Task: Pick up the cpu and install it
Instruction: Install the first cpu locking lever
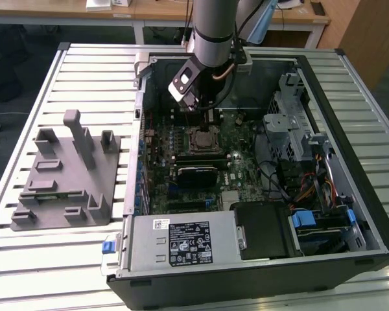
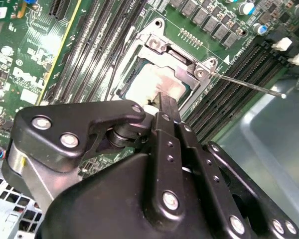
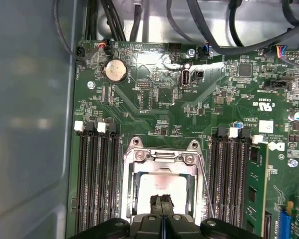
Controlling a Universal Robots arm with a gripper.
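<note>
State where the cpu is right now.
In the first wrist view the cpu lies in the socket, between the two banks of memory slots, directly beneath the claw.

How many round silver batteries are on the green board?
1. The coin battery sits near the green board's corner, apart from the socket. The pincer may hide others.

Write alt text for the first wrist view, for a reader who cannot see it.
The shut gripper is right at the pale silver cpu, which lies in the metal-framed socket of a green motherboard. Black memory slots flank the socket, and a round coin battery sits farther off.
</note>
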